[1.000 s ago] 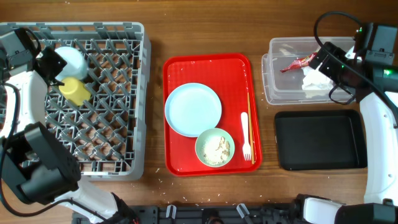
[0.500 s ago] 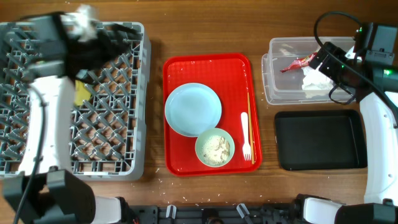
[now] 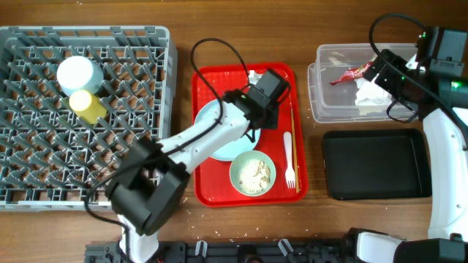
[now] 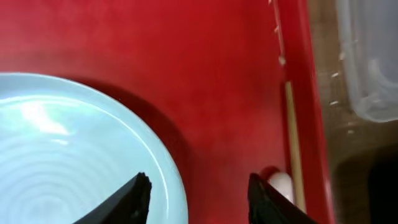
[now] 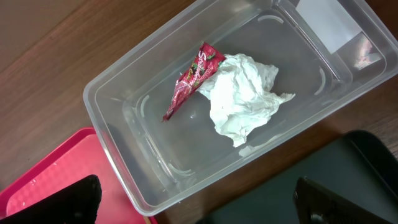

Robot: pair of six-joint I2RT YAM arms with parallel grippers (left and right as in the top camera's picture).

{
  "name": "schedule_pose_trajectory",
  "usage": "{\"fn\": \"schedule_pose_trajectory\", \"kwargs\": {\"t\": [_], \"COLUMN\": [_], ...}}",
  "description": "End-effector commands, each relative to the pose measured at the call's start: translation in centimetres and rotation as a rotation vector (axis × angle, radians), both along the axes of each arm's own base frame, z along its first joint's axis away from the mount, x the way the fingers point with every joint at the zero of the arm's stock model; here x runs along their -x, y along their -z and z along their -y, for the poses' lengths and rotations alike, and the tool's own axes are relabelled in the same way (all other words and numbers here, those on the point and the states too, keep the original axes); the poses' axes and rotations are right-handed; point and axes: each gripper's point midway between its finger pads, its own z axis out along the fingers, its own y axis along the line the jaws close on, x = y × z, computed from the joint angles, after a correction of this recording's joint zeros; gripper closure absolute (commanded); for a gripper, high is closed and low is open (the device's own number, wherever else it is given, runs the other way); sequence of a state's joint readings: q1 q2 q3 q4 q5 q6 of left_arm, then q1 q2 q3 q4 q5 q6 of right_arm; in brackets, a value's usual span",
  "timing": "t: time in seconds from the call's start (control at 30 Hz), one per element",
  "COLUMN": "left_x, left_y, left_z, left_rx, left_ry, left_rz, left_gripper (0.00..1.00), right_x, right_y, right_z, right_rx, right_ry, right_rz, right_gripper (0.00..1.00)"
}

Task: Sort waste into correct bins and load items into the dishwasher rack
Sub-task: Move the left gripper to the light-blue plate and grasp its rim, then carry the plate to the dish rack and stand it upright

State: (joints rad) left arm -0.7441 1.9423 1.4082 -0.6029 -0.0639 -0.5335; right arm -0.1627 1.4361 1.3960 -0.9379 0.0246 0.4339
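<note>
My left gripper (image 3: 257,120) is open and empty over the red tray (image 3: 219,193). In the left wrist view its fingers (image 4: 134,199) straddle the right rim of the pale blue-green plate (image 4: 74,155), seen also from overhead (image 3: 219,139). The bowl (image 3: 252,174) holds rice scraps. The white fork (image 3: 289,161) and chopsticks (image 3: 293,139) lie at the tray's right side. The yellow cup (image 3: 86,106) and saucer (image 3: 77,73) sit in the grey rack (image 3: 131,168). My right gripper (image 5: 196,205) is open above the clear tub (image 5: 124,99), which holds the red wrapper (image 5: 193,78) and white tissue (image 5: 242,99).
The black tray (image 3: 376,164) lies in front of the clear tub (image 3: 322,109) at the right. My left arm crosses the table from the front edge to the red tray, over part of the plate. Wooden table shows between the rack, the tray and the bins.
My left arm has swung from the rack at the far left over to the red tray. The saucer now rests in the rack beside the cup. The right arm has not moved.
</note>
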Motion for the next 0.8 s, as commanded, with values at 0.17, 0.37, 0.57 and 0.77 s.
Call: {"fn": "schedule_pose_trajectory", "kwargs": {"t": [0.17, 0.37, 0.57, 0.77], "left_x": [0.6, 1.4, 1.0, 3.1], "left_y": [6.3, 7.3, -0.4, -14.4], "left_z": [-0.3, -0.5, -0.4, -0.9], "left_rx": [-0.091, -0.124, -0.076, 0.132], "left_ry": [-0.05, -0.029, 0.087, 0.229], "left_rz": [-0.075, -0.1, 0.022, 0.231], "left_gripper": [0.62, 0.96, 0.96, 0.96], "right_x": [-0.3, -0.3, -0.3, -0.3], "right_y": [-0.6, -0.6, -0.6, -0.6], "right_z": [0.2, 0.2, 0.2, 0.2], "right_rx": [0.007, 0.007, 0.007, 0.007], "right_ry": [0.016, 0.016, 0.015, 0.016], "right_rz": [0.016, 0.016, 0.015, 0.016], "right_gripper": [0.0, 0.0, 0.0, 0.0]}}
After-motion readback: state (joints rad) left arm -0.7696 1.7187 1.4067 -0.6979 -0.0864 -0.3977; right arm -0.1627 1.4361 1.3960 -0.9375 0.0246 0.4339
